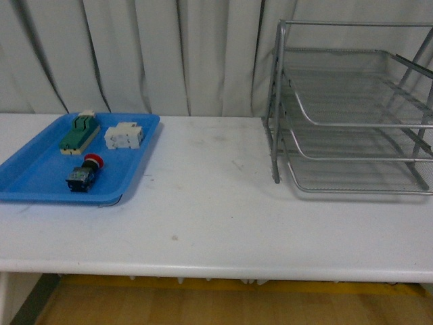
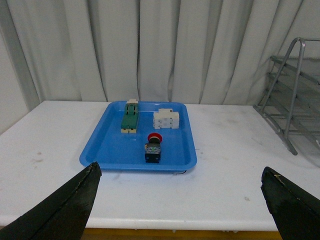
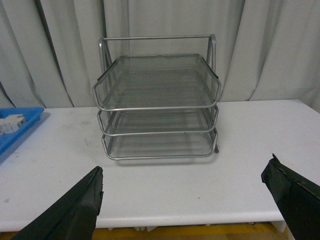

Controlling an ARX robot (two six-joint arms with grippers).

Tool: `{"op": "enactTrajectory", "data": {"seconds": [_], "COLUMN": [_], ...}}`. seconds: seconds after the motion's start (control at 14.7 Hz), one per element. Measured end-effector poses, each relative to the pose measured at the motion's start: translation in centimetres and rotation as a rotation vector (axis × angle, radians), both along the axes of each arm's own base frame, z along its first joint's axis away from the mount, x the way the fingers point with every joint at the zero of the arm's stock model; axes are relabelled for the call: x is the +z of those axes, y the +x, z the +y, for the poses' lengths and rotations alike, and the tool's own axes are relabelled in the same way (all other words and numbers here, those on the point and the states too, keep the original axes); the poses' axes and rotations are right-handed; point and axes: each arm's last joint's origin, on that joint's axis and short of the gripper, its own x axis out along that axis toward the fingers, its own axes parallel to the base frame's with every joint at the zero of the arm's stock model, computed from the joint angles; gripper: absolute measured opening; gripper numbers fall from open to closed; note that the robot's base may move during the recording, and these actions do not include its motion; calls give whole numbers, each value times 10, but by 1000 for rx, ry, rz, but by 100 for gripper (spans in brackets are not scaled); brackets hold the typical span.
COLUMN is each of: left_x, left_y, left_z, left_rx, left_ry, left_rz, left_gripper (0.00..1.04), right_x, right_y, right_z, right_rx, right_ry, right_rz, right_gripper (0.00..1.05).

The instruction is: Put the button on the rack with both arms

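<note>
On the white table (image 1: pixel 216 223), button (image 1: pixel 84 173) in blue tray (image 1: pixel 34 170); rack (image 1: pixel 276 135) before curtains (image 1: pixel 169 54).

Only body parts on camera were the finger pairs in the wrist views. Left gripper (image 2: pixel 180 169): two matte black fingers (image 2: pixel 62 207), wedge-shaped, tapering to blunt tips, with a thin pale scuffed line along the top edges. Right gripper (image 3: pixel 185 167): same black wedge fingers (image 3: pixel 295 197), flat faces, small step at one tip, faint light wear on the edges.
</note>
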Motion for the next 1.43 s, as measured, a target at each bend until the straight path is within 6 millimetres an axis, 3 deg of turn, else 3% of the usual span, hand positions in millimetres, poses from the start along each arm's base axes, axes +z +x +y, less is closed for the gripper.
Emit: {"op": "enactTrajectory", "data": {"seconds": [0.68, 0.82, 0.95, 1.02, 1.16, 1.23, 1.43], "left_x": [0, 0, 0, 0, 0, 0, 0], "left_y": [0, 0, 0, 0, 0, 0, 0], "left_z": [0, 0, 0, 0, 0, 0, 0], "left_rx": [0, -1, -1, -1, -1, -1, -1], "left_ry": [0, 0, 0, 0, 0, 0, 0], "left_rz": [0, 0, 0, 0, 0, 0, 0], "left_gripper": [98, 98, 98, 98, 98, 98, 98], "right_x": [4, 34, 76, 80, 44, 24, 13], "right_y": [3, 32, 87, 122, 186, 205, 214], "right_z": [-1, -24, -64, -86, -117, -124, -125], "right_rx": [50, 31, -7, -4, 9, 13, 34], "right_ry": [55, 204, 328, 442, 814, 972, 1064], "right_rz": [-27, -98, -250, -249, -111, -84, -81], "right_gripper": [98, 98, 98, 98, 98, 98, 98]}}
